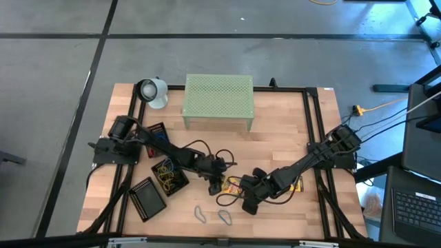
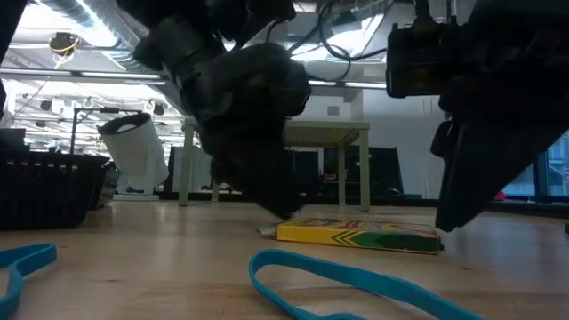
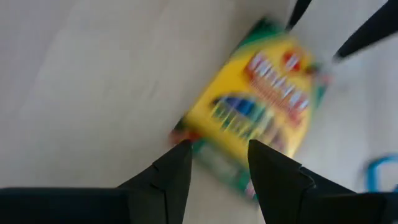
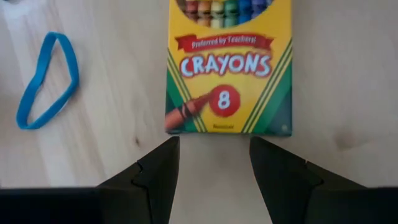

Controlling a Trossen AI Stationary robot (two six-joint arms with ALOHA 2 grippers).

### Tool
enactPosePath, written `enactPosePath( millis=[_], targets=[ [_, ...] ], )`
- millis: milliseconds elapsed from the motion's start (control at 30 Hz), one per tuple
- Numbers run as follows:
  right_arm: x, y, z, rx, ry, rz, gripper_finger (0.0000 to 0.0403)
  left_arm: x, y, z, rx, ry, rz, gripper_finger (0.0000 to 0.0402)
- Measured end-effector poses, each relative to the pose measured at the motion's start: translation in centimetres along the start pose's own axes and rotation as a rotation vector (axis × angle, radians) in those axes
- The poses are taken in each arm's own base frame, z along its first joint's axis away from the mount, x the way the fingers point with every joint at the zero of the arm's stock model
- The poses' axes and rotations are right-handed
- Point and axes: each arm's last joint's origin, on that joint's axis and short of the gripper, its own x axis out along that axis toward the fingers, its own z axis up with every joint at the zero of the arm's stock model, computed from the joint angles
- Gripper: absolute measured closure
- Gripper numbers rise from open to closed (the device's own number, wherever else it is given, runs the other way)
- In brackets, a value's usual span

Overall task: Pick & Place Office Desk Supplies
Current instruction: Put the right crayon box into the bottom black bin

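Crayon box blurred, left wrist.

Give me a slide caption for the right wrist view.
Right gripper open just short of a flat crayon box, blue rubber band beside it on the wooden table.

Crayon box lies between both grippers — loops nearer the front edge.

Wooden table bearing crayon box, blue rubber-band loops, black mesh trays, pale-green perforated stand, white lamp.
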Motion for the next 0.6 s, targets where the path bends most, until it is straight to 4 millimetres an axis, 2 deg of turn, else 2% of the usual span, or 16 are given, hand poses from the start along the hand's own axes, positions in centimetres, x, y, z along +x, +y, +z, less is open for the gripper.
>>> enactPosePath(
  millis=[100, 233, 400, 600],
  targets=[
    [0.0, 0.0, 0.1, -0.023, -0.019, -0.007, 0.0204, -0.7, 0.3, 0.0, 0.007, 0.069, 0.083, 0.0249],
    [0.0, 0.0, 0.1, -0.024, -0.008, 0.002, 0.0204, -1.0, 0.4, 0.1, -0.051, 0.054, 0.125, 0.0249],
    [0.0, 0.2, -0.2, -0.026, 0.054, 0.049, 0.0204, -0.3, 0.1, -0.6, -0.064, 0.063, 0.129, 0.0249],
    [0.2, 0.0, 0.0, -0.032, -0.002, 0.002, 0.0204, 0.4, 0.0, -0.4, -0.087, 0.031, 0.102, 0.0249]
  ],
)
